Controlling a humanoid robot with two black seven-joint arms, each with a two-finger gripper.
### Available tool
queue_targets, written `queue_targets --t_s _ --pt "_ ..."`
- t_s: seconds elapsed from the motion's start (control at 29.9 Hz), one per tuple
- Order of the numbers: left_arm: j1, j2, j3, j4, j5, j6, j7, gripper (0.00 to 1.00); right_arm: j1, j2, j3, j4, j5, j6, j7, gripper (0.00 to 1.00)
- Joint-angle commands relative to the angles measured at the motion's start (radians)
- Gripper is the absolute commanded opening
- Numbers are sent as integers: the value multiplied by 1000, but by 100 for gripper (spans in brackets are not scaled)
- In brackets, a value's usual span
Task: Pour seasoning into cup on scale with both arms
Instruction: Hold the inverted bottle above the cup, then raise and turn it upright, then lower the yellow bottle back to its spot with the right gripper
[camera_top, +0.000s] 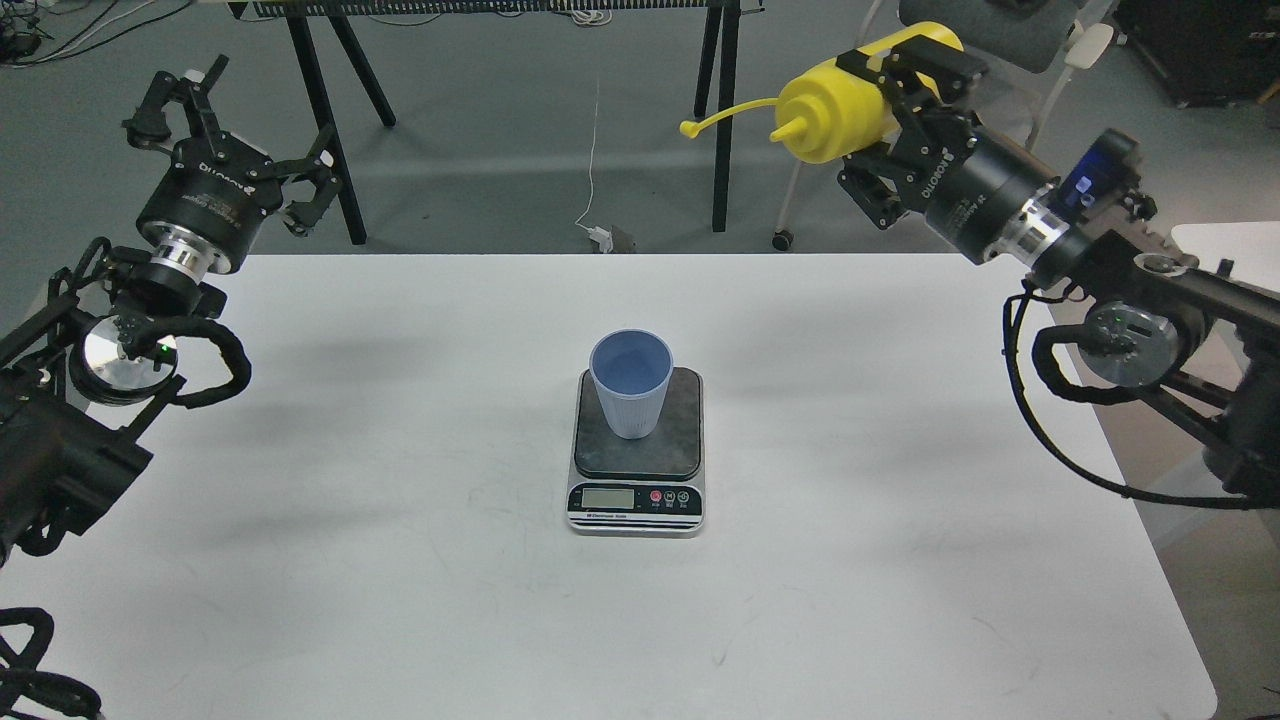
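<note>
The light blue ribbed cup (631, 396) stands upright on the dark platform of the small scale (637, 495) in the middle of the white table. My right gripper (893, 105) is shut on the yellow seasoning bottle (836, 117), held high at the back right, far from the cup. The bottle lies roughly sideways with its nozzle pointing left, and its thin tethered cap (690, 128) sticks out to the left. My left gripper (235, 140) is open and empty, raised at the far left above the table's back edge.
The white table (400, 560) carries only the scale and cup. Black stand legs (330, 110) and a grey chair (980, 40) stand behind the table. A second white table edge (1225, 260) shows at the far right.
</note>
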Motion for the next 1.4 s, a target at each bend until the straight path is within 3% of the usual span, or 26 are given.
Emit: queue_targets --t_s 0.0,0.23,0.43,0.77,1.2,1.37 --pt "0 3 3 1 1 0 3 99 -167 2 145 2 60 67 -5 47" --pt "0 0 4 1 2 0 5 99 -385 62 245 -5 232 225 -10 47" --pt "0 -3 9 1 4 0 5 99 -482 153 263 -30 378 225 -7 47" --pt "1 -2 13 0 7 0 3 99 -535 349 320 -180 383 225 -8 49" --pt "-9 -6 17 -5 10 10 6 99 -595 383 305 -297 380 225 -11 53" --pt "-9 -6 17 -29 10 18 6 99 -613 386 305 -291 380 225 -25 62"
